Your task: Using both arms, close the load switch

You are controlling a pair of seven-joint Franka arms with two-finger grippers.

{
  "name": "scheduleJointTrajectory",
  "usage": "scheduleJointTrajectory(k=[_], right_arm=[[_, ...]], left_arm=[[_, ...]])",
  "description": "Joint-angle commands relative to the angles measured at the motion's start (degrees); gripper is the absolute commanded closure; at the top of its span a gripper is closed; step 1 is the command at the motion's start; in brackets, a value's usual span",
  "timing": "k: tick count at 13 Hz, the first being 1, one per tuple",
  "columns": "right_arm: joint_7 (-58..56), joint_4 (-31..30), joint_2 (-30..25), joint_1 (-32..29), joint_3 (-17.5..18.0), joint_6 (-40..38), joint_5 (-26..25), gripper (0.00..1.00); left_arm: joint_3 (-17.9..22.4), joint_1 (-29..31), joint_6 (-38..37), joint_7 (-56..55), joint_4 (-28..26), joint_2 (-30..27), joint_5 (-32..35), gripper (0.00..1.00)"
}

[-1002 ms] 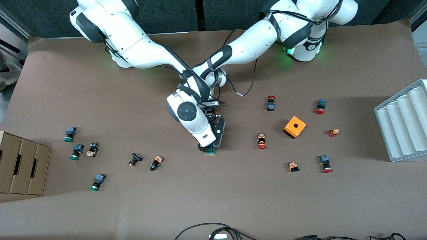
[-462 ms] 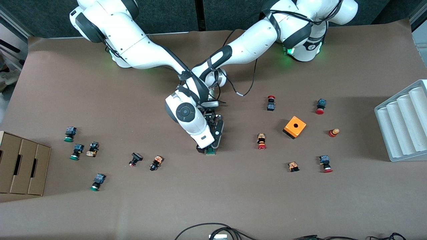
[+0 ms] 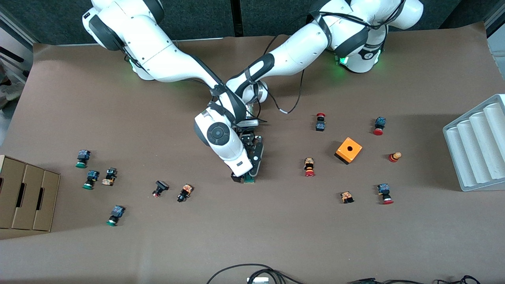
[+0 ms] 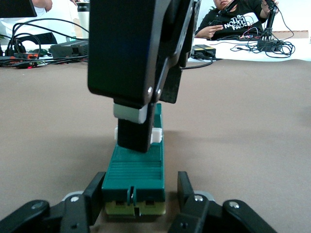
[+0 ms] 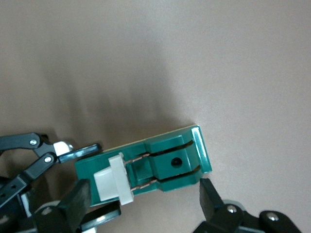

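Observation:
The load switch (image 3: 248, 178) is a narrow green block lying on the brown table at its middle. In the left wrist view it (image 4: 136, 170) lies between my left gripper's (image 4: 138, 194) open fingers, one touching its side and the other a small gap away. My left gripper (image 3: 254, 167) is low over it. In the right wrist view the switch (image 5: 165, 162) shows its white handle (image 5: 111, 183). My right gripper (image 5: 144, 194) is open wide and straddles the switch lengthwise, with one finger (image 4: 133, 131) against the white handle. My right gripper (image 3: 240, 175) hides most of the switch in the front view.
An orange box with a hole (image 3: 348, 150) and several red-capped push buttons (image 3: 309, 167) lie toward the left arm's end. Green-capped buttons (image 3: 90, 180) and a cardboard box (image 3: 27, 193) are toward the right arm's end. A grey ribbed tray (image 3: 473, 146) stands at the table edge.
My right arm's wrist and gripper have shifted slightly toward the right arm's end of the table. The left gripper and the switch have stayed put.

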Motion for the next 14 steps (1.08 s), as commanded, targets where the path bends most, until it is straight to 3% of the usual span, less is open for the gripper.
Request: scheduleJointTrajectory(k=[1,7,12,14], right_arm=[[-1.8,0.1,-0.1,0.4,0.0,1.3,-1.8,0.01],[-3.7,0.2,0.0,0.5,0.0,1.4,-1.9,0.02],[-4.1,0.2,0.1,0.6,0.0,2.7,-3.1,0.16],[-4.1,0.2,0.1,0.6,0.0,2.7,-3.1,0.17]], left_arm=[[0.4,-0.8,-0.7,0.2,0.4,0.7,0.6,0.34],[0.4,-0.8,-0.7,0.2,0.4,0.7,0.6,0.35],[0.4,-0.8,-0.7,0.2,0.4,0.7,0.6,0.35],[0.4,-0.8,-0.7,0.2,0.4,0.7,0.6,0.35]])
